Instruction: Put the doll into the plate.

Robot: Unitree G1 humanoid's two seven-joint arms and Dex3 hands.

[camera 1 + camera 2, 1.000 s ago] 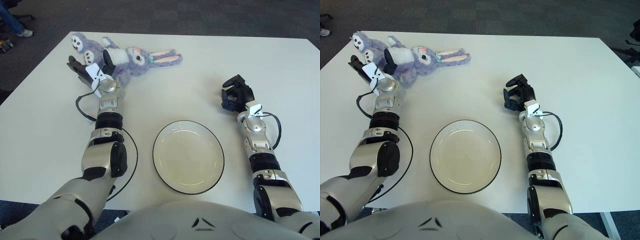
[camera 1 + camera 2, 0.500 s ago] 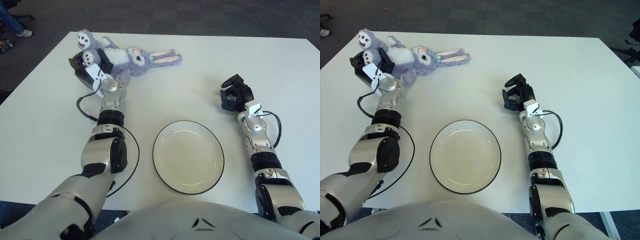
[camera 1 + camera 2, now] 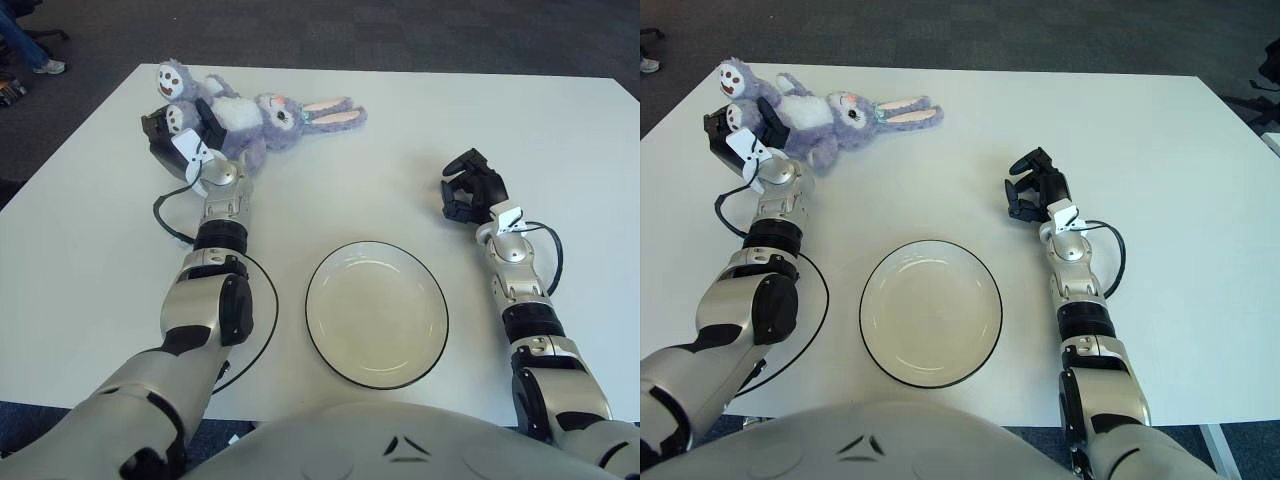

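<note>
- The doll, a purple plush rabbit with a white belly and long pink-lined ears (image 3: 262, 118), is seen lying on its side at the far left of the white surface (image 3: 340, 190), its ears stretched toward the right.
- The left hand (image 3: 178, 138) is placed at the doll's lower body, and its black fingers (image 3: 211, 122) are curled around one leg, so that the round paw is held between them.
- The round white plate with a thin black rim (image 3: 377, 313) is set near the front edge of the surface, well apart from the doll, and nothing is carried in it.
- The right hand (image 3: 470, 186) is shown to the right of the plate and farther back, its fingers loosely curled with nothing gripped.
</note>
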